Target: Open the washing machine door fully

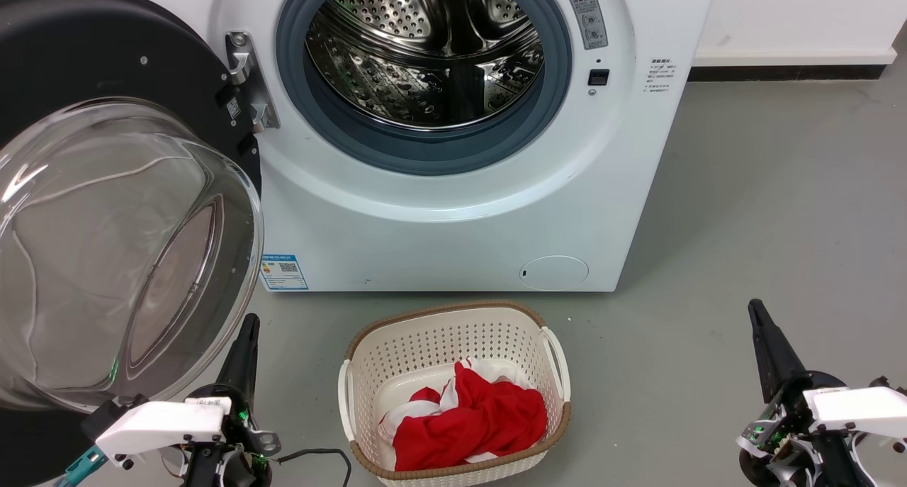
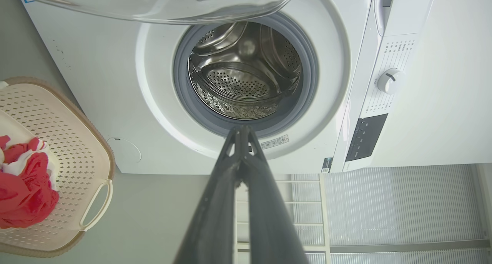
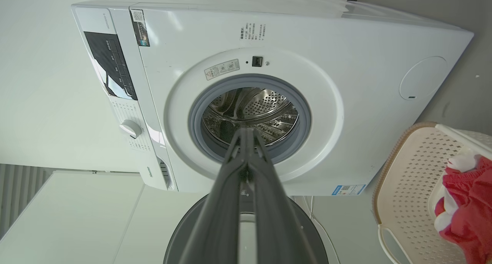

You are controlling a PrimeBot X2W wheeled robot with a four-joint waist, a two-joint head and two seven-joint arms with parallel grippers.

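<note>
Grey floor runs under everything. On it the door stands swung wide off the washer, hung from the hinge at the left of the drum opening, its glass bowl bulging toward the right. Its swing axis is upright, so any last travel, I judge, goes leftward and back. Left tool sits just beside the door's lower rim, on the bowl side, fingers pressed together and empty; it is the nearer arm for a push. Right tool, likewise closed on nothing, is well apart to the right. Between them a basket holds red cloth.
</note>
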